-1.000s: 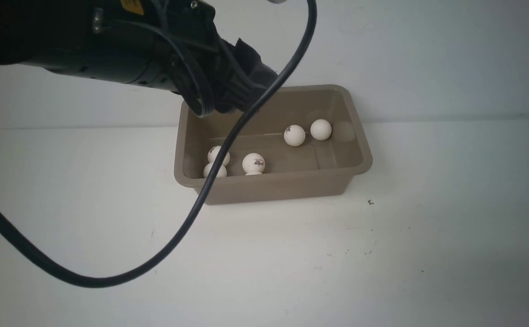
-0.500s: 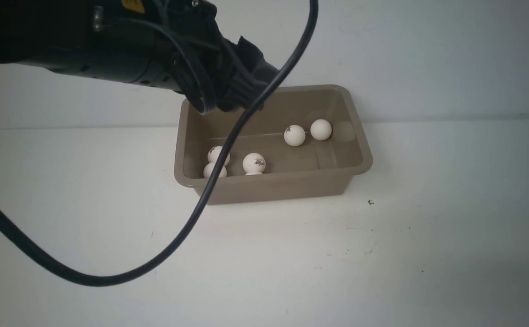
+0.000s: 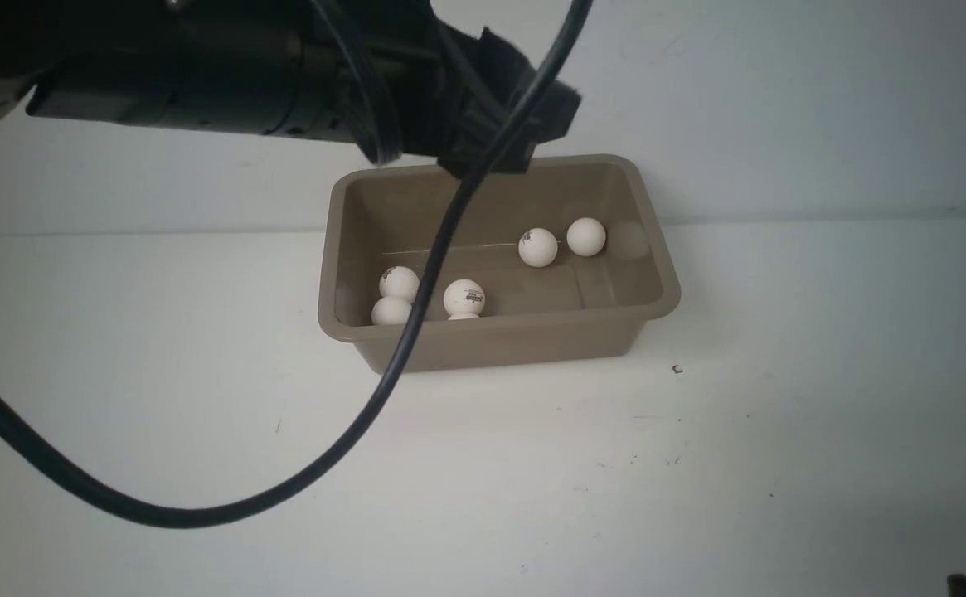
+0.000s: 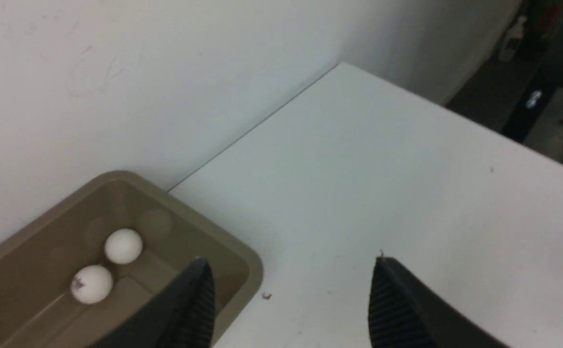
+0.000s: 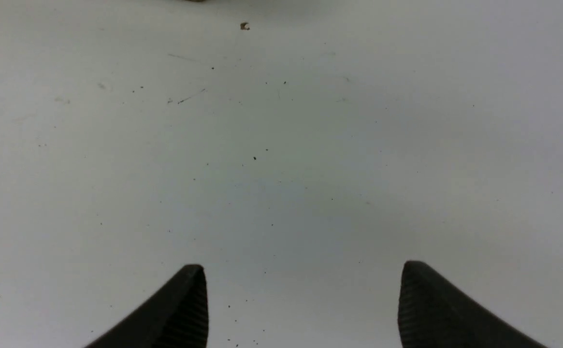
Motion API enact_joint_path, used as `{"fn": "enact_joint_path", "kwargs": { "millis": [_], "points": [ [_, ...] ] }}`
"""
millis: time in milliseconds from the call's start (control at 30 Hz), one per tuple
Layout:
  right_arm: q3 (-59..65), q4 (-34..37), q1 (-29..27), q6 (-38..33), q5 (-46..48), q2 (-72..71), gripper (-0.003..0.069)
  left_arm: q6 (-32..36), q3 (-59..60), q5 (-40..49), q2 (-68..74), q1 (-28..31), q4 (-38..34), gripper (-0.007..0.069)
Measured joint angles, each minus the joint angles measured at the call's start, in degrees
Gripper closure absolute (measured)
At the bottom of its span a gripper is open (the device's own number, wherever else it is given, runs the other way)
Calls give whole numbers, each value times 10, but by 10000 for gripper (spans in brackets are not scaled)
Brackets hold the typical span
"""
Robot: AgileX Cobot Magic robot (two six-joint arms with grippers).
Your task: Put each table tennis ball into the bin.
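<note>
Only front view shows six balls (image 3: 463, 298) in bin (image 3: 499, 336); both grippers agape, empty.

Taupe plastic bin (image 3: 657, 274) sitting upright on white tabletop, close to back wall; rounded corners, flared rim, sloping walls. Holding six white table tennis balls: two (image 3: 399, 283) (image 3: 390, 311) touching at near-left corner, one w/ dark logo (image 3: 463, 298) just beside them, one mostly hidden by near rim, two more (image 3: 537, 247) (image 3: 586, 236) lying side by side toward far right. Far pair also showing in left wrist view (image 4: 92, 284) (image 4: 123, 246).
</note>
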Motion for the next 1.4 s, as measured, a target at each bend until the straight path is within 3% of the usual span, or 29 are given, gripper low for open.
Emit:
{"fn": "enact_joint_path", "kwargs": {
  "millis": [300, 600, 733, 833, 1067, 1233, 1400],
  "points": [
    [0, 0, 0, 0, 1, 0, 177, 3, 0, -6, 0, 0, -64, 228],
    [0, 0, 0, 0, 1, 0, 177, 69, 0, -36, -12, 0, -44, 228],
    [0, 0, 0, 0, 1, 0, 177, 68, 3, -33, -44, 16, -23, 228],
    [0, 0, 0, 0, 1, 0, 177, 5, 3, 13, -115, 50, 47, 228],
    [0, 0, 0, 0, 1, 0, 177, -214, 22, 123, -247, 90, 301, 228],
    [0, 0, 0, 0, 1, 0, 177, -306, 168, 49, -305, 95, 425, 228],
    [0, 0, 0, 0, 1, 0, 177, -347, 363, -50, -363, 129, 447, 228]
  ]
}}
